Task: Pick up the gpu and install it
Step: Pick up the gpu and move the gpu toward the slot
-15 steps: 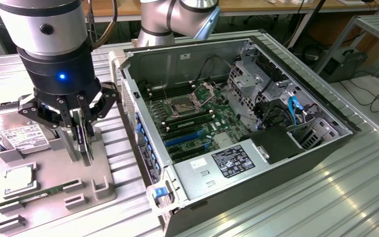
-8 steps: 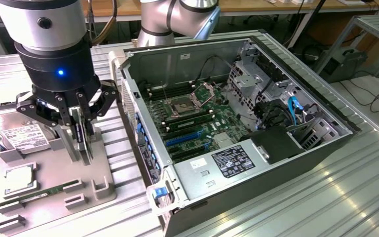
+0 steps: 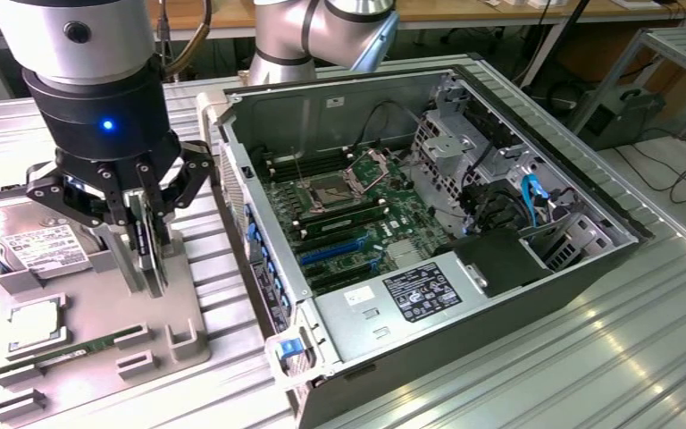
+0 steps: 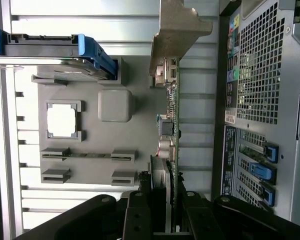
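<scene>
Gpu (image 3: 156, 268) is held on its edge, upright, between the two fingers of the pincer (image 3: 138, 219), which are clamped on its upper part so that the card hangs directly below the pincer. It is kept low over the grey holder tray (image 3: 188, 349) on the tabletop (image 3: 629, 357), just beside the hard drive (image 3: 33, 241). The open computer case (image 3: 534, 295) is seen at the exterior view's right of it, apart from the card.

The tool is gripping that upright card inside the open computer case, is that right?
Not quite. The tool grips the gpu upright, but outside the computer case, over the gray tray beside it, as the exterior view shows.
</scene>
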Available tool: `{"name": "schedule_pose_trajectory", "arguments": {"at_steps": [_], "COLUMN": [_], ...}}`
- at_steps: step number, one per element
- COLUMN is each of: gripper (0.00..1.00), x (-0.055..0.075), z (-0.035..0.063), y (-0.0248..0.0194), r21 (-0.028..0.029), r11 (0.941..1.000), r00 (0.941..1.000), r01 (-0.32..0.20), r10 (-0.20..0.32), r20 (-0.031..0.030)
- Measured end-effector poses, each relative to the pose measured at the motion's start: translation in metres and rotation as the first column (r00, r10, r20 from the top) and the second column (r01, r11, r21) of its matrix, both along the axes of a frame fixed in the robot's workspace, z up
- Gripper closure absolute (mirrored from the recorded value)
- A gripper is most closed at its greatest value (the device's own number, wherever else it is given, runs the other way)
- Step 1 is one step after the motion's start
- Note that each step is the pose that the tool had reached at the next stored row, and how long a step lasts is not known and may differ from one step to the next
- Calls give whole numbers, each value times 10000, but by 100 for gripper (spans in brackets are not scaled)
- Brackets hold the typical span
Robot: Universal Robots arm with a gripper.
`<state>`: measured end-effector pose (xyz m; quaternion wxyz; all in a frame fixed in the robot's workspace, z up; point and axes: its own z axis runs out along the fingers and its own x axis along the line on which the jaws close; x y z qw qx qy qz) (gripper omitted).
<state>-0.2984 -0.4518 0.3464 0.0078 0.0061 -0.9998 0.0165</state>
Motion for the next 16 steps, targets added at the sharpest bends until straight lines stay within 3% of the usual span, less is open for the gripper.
{"name": "schedule_pose_trajectory", "arguments": {"at_steps": [16], "gripper": [72], "x": [0], "z": [92], "y": [0], "r21": [-139], "r11": [9999], "r00": [10000], "r01": [0], "r10": [0], "r20": [0]}}
